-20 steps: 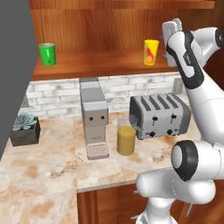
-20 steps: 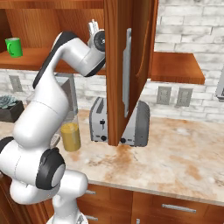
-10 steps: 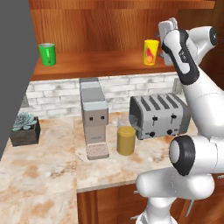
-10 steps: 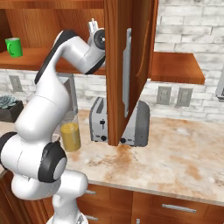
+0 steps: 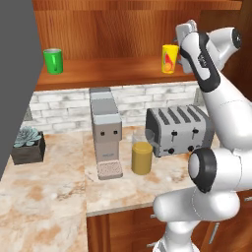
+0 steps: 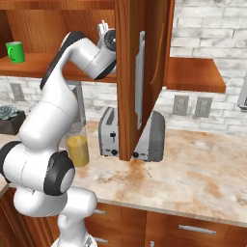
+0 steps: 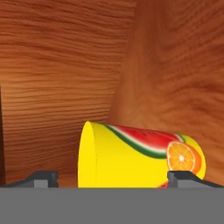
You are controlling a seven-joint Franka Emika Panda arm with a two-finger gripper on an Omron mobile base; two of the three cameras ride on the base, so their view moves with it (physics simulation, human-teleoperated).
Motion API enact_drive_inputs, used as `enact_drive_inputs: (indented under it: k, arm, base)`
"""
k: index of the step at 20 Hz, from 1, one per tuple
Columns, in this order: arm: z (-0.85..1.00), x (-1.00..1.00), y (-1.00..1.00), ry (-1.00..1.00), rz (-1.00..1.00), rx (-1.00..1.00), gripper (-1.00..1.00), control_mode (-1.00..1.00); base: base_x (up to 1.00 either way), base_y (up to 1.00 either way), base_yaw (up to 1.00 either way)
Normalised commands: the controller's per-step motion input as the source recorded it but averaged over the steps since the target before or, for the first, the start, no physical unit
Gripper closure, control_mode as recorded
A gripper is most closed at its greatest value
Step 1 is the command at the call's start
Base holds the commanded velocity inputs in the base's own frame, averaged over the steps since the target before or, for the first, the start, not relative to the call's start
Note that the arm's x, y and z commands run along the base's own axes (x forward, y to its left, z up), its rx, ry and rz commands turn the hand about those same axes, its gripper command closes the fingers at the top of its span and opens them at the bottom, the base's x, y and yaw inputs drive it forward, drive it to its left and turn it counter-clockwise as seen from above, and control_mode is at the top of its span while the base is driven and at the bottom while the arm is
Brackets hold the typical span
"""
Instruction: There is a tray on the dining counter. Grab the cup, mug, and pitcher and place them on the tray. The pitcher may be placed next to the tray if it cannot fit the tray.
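The claw is being held wide open up at the wooden shelf, with the cup sitting right in front of it. In the hand view the yellow cup is being seen sideways because of the rolled camera, its watermelon and orange picture facing out, and one dark fingertip is showing on either side of it. Whether the tips are touching it can't be told, so nothing is being called gripped here.

The cup is being kept upright on the shelf's right end, while the mug is standing well apart at the left end of the same shelf. Down on the bench, the pitcher with its amber liquid is being seen between the coffee machine and the toaster, just beside both. A small succulent in a dark pot is sitting at the far left.
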Motion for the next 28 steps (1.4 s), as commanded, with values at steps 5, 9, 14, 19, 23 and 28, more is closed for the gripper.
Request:
enact_drive_inputs:
  k: [5,9,14,19,23,28]
  arm:
    - [-0.01,0.02,0.01,0.05,0.00,0.00,-1.00,-1.00]
    - [-0.07,0.01,0.00,0.02,0.00,0.00,-1.00,-1.00]
    - [-0.19,0.04,0.00,0.00,0.00,0.00,-1.00,-1.00]
    - [-0.13,0.14,0.00,0.00,0.00,-0.01,-1.00,-1.00]
    - [-0.01,0.13,0.00,0.00,0.00,0.00,-1.00,-1.00]
    - [0.00,0.09,0.00,0.00,0.00,0.00,-1.00,-1.00]
  base:
    - [0.00,0.00,0.00]
    - [0.00,0.00,0.00]
    - [0.00,0.00,0.00]
    - [0.00,0.00,0.00]
    - [0.00,0.00,0.00]
    - [0.00,0.00,0.00]
